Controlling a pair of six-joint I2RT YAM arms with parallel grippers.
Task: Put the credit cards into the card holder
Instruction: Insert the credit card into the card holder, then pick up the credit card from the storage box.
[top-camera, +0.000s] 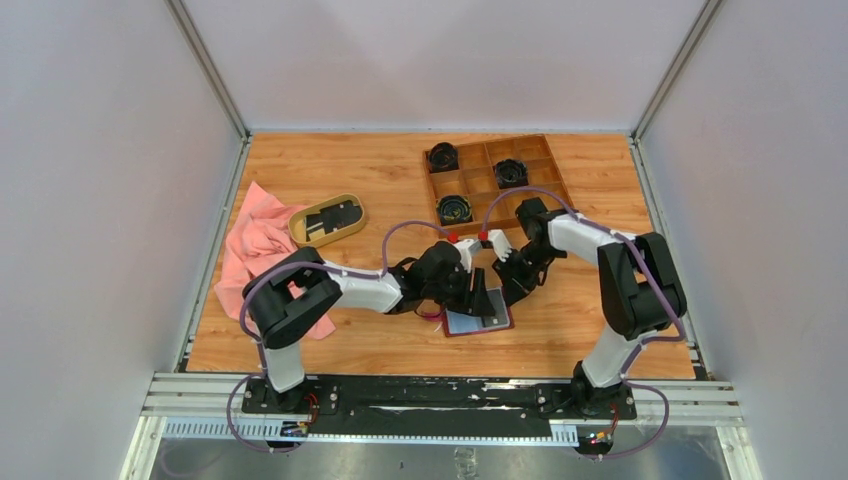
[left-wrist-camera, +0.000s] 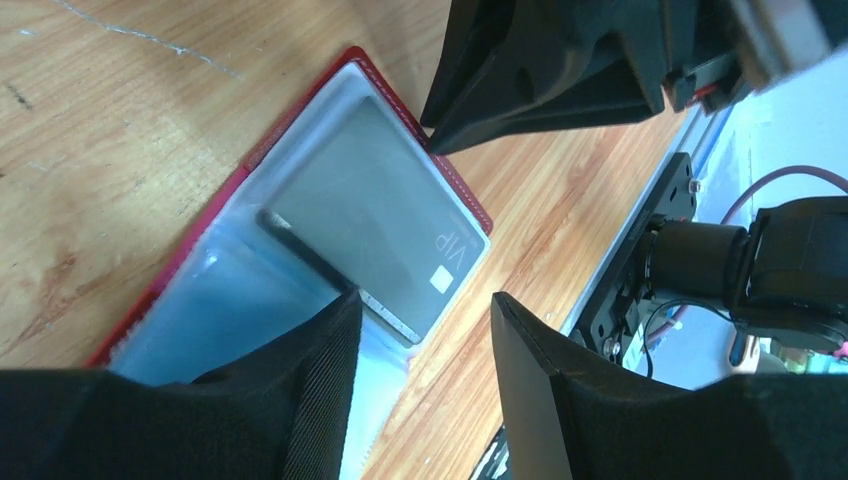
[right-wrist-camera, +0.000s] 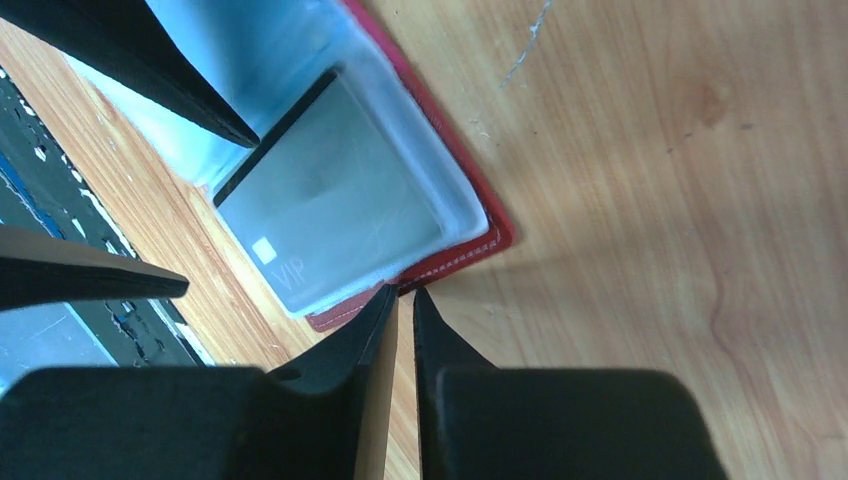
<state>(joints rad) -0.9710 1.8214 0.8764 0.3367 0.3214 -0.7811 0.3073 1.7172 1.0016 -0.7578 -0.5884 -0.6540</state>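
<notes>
The card holder (top-camera: 478, 322) is lying open on the surface (top-camera: 350, 170), near middle. A stiff, slick card (left-wrist-camera: 380, 200) is sitting in its floppy pocket, so pushing its bare edge seems best. The left pincer (left-wrist-camera: 425, 300) is hovering spread; the right pincer (right-wrist-camera: 402, 292), pressed together, is touching the holder's corner.

I can read just one word: "VIP", printed pale near a corner of the grey card (left-wrist-camera: 370, 210) inside the card holder (right-wrist-camera: 480, 245) — nothing else is legible.

A robot test cell in a lab: plain white walls (top-camera: 100, 150) on metal posts (top-camera: 207, 65) box in a wooden tabletop (top-camera: 350, 180); a left arm (top-camera: 365, 290) and right arm (top-camera: 630, 285) are bolted to a rail (top-camera: 440, 395); loose cables (top-camera: 398, 228) run along them
</notes>
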